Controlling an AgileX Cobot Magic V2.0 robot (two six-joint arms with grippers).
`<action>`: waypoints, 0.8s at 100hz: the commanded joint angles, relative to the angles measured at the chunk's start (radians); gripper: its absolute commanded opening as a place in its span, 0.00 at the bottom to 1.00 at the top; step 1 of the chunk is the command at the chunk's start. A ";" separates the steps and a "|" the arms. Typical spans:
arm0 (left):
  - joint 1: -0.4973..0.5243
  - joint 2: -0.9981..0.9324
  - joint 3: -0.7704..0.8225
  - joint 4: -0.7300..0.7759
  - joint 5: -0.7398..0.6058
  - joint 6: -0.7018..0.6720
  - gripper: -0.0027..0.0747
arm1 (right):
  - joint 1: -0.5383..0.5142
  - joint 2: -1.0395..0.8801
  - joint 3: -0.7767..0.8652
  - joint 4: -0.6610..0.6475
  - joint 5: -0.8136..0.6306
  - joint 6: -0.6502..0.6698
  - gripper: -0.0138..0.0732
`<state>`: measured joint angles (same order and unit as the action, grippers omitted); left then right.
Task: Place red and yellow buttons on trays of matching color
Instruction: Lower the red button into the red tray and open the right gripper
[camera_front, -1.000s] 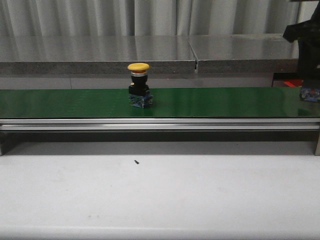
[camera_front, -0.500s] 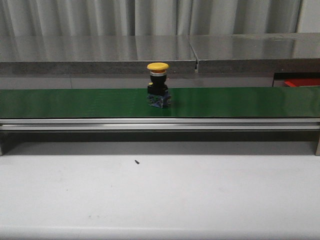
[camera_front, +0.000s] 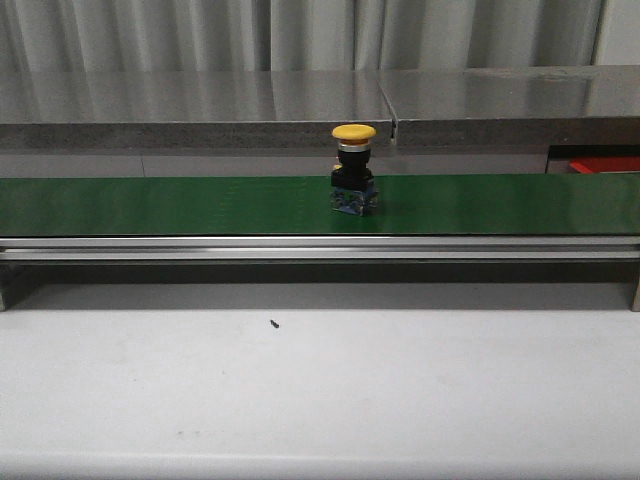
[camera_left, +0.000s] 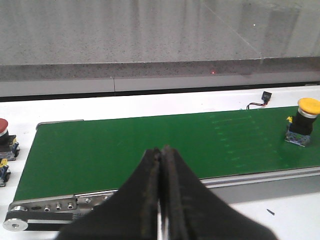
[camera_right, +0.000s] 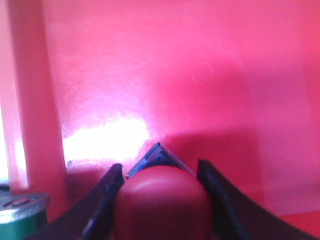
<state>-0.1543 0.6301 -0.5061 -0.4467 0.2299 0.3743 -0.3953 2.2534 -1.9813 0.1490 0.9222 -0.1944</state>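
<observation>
White tabletop (camera_front: 320, 390) is filling the near part of the front view, with a small dark speck (camera_front: 273, 323) lying on it. Beyond it, a metal rail (camera_front: 320, 248) is edging the green belt (camera_front: 150, 205), and a yellow button (camera_front: 354, 168) is standing upright on the belt, a little right of centre, with nothing around it. Farther back a grey counter (camera_front: 200, 105) is running across, and a sliver of red tray (camera_front: 598, 164) is showing at the far right.

The left gripper (camera_left: 161, 165) is hovering before the belt's end with its fingers pressed together, holding nothing; two more buttons (camera_left: 6, 145) are sitting off the belt end (one red-capped). The right gripper (camera_right: 160, 185) is clamping a red button (camera_right: 162, 202) over the tray's red floor, though contact with the floor cannot be told.
</observation>
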 joint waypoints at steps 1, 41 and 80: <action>-0.006 -0.002 -0.027 -0.016 -0.074 -0.002 0.01 | -0.001 -0.050 -0.039 0.011 -0.053 -0.019 0.32; -0.006 -0.002 -0.027 -0.016 -0.074 -0.002 0.01 | -0.002 -0.033 -0.039 0.013 -0.049 -0.029 0.67; -0.006 -0.002 -0.027 -0.016 -0.074 -0.002 0.01 | 0.001 -0.182 -0.060 0.016 0.016 -0.059 0.83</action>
<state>-0.1543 0.6301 -0.5061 -0.4467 0.2299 0.3749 -0.3956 2.2017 -2.0004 0.1511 0.9371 -0.2248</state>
